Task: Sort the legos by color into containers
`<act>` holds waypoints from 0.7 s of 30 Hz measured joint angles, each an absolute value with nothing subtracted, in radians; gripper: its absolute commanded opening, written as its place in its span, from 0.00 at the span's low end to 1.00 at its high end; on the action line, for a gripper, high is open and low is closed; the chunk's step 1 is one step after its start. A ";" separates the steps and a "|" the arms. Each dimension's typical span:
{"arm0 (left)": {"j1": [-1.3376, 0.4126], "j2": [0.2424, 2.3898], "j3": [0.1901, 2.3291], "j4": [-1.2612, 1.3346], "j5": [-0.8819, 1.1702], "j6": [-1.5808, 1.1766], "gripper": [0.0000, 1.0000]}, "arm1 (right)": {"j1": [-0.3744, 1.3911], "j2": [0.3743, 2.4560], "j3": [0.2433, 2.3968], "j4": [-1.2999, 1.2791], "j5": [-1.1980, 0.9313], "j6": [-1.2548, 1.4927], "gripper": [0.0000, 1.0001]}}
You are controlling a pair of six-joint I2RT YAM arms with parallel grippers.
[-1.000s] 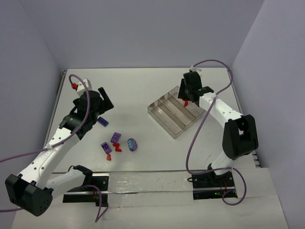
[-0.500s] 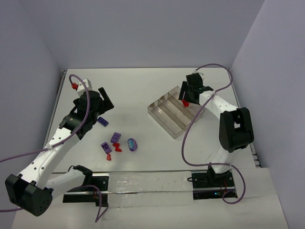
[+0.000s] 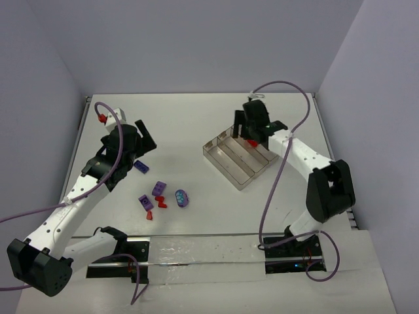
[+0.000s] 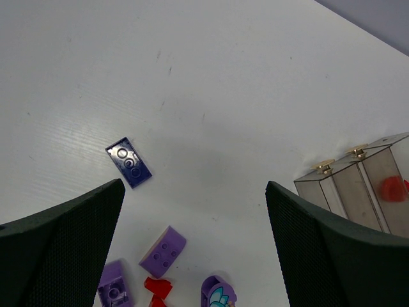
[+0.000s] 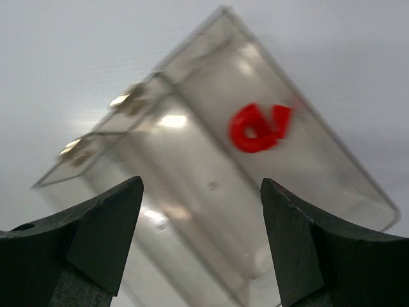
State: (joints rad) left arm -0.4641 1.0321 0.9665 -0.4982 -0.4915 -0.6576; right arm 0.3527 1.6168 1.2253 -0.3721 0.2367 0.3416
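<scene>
Right gripper (image 5: 201,185), spread apart and empty, hangs over the clear tray (image 3: 208,149), two red legos (image 5: 259,128) in its outer compartment; the loose legos (image 3: 159,189) lie well apart, nearer the left gripper (image 4: 192,185), likewise open and empty.

Left hand (image 4: 193,188) jaws spread wide, arm stretched forward; right hand (image 5: 201,185) jaws apart, arm reaching forward

Nothing here can be read: no words, numbers or brand marks on the legos (image 3: 159,188), the tray (image 3: 222,169) or the bench (image 3: 190,124). The purple oval piece (image 4: 217,295) carries only a teal print, no letters.
</scene>
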 measured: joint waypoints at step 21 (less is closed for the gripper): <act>-0.464 1.027 0.967 -0.597 -0.520 -0.759 0.99 | 1.060 1.798 1.210 -0.246 0.111 0.259 0.94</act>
